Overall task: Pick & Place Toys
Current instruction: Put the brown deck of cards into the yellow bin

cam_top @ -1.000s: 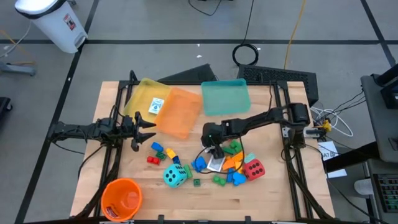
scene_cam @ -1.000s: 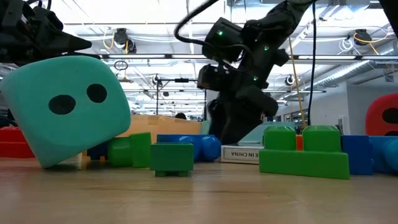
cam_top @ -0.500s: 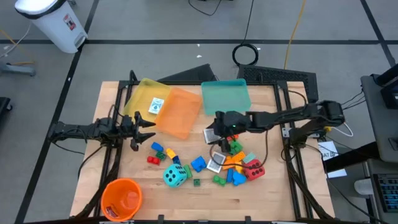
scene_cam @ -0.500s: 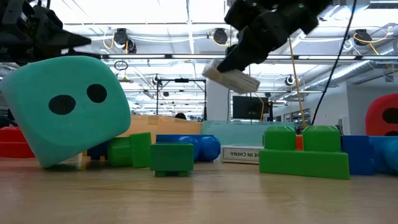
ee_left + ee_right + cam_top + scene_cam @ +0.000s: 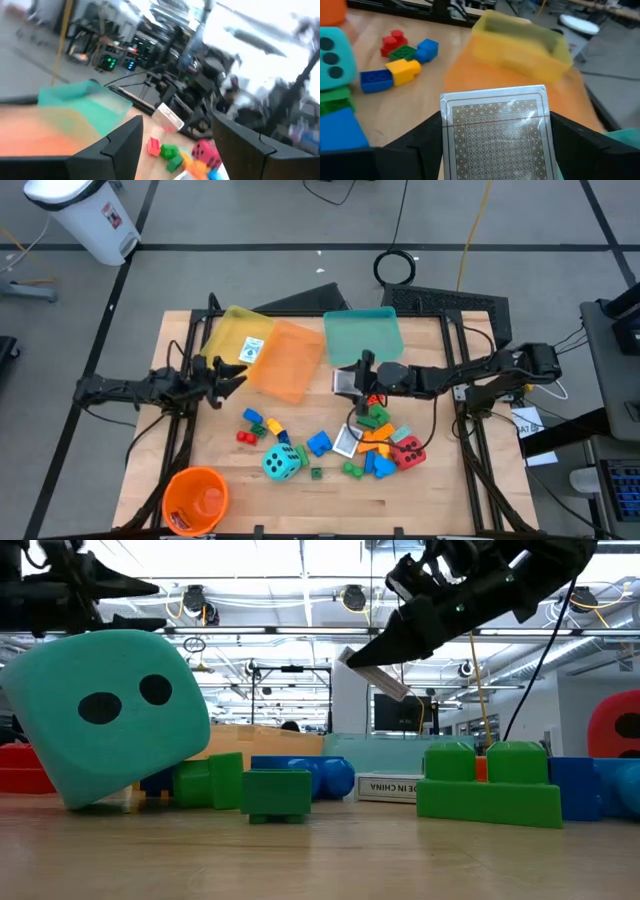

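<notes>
A wooden table (image 5: 420, 500) holds three translucent trays at its far side: a yellow tray (image 5: 232, 332), an orange tray (image 5: 290, 365) overlapping it, and a teal tray (image 5: 362, 336). An orange bucket (image 5: 195, 498) stands at the near left corner. A white bin (image 5: 85, 215) stands on the floor beyond.

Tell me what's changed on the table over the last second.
The right gripper took a card from the toy pile, lifted it clear of the table and carried it toward the teal tray; it now holds it in the air. The left gripper shifted slightly toward the orange tray, holding nothing. The cyan die, red die, bricks and trays stayed put.
</notes>
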Robot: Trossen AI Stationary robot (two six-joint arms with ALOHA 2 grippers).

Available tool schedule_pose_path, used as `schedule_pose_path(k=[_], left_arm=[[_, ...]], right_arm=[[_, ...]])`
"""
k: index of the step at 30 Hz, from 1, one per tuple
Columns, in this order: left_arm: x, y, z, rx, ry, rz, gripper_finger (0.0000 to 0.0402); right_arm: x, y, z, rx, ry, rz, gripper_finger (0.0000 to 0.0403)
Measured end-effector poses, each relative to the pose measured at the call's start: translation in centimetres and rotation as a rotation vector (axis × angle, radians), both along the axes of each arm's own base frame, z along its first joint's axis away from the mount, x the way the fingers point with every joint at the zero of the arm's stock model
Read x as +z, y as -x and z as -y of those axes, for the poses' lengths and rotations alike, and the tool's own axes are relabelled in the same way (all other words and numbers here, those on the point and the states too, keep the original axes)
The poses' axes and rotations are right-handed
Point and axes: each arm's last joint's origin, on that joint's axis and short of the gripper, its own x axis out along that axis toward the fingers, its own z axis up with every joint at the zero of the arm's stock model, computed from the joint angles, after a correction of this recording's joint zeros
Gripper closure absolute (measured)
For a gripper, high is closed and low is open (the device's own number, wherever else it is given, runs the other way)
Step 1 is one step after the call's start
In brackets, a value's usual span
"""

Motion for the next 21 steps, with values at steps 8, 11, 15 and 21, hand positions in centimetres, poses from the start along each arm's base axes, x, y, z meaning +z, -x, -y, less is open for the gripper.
schedule_pose_path(k=[8,11,15,21], left_arm=[[-0.4,-2.1,0.0,0.037,0.118,-0.089,0.0138],[0.1,-3.5,-0.1,0.069,0.098,-0.168,0.0097],[1.6,-6.3,-0.3,0.095,0.054,-0.267,0.0044],[3.3,-11.9,-0.6,0.123,0.023,-0.383,0.0011]], right_arm=[[0.6,-0.2,-0.4,-0.032,0.185,0.032,0.0136],[0.5,-0.6,-0.7,-0.030,0.218,0.023,0.0137],[0.6,-1.6,-1.1,-0.021,0.248,0.015,0.0135],[0.6,-3.4,-1.5,-0.093,0.420,-0.058,0.0130]])
